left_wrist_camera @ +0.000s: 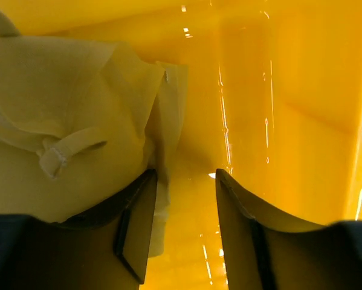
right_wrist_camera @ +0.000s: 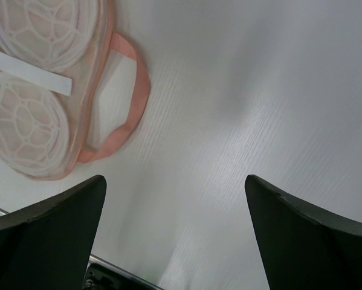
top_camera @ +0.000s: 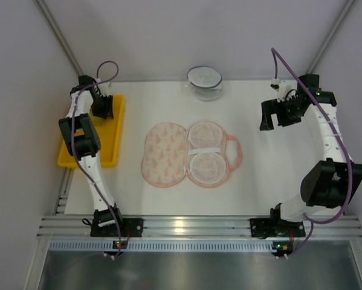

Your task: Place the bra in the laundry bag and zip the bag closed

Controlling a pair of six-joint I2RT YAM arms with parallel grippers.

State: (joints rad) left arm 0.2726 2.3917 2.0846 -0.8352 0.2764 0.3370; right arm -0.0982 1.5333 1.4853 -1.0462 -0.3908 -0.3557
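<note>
Largely the bra [left_wrist_camera: 72,121] bunches beside the left tool [left_wrist_camera: 187,175].

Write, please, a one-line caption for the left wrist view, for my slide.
Left fingers, apart, straddle an edge of the mustard bra lying in the yellow tray.

The yellow tray [left_wrist_camera: 277,90] is smooth glossy plastic, glare streaks all over it. The bra [left_wrist_camera: 60,109] is soft matt cloth. The laundry bag [top_camera: 168,154] is printed fabric plus white mesh cups. Matt, finely ribbed table [right_wrist_camera: 259,90]. At 12 o'clock the bowl [top_camera: 205,81] is clear, probably plastic.
</note>
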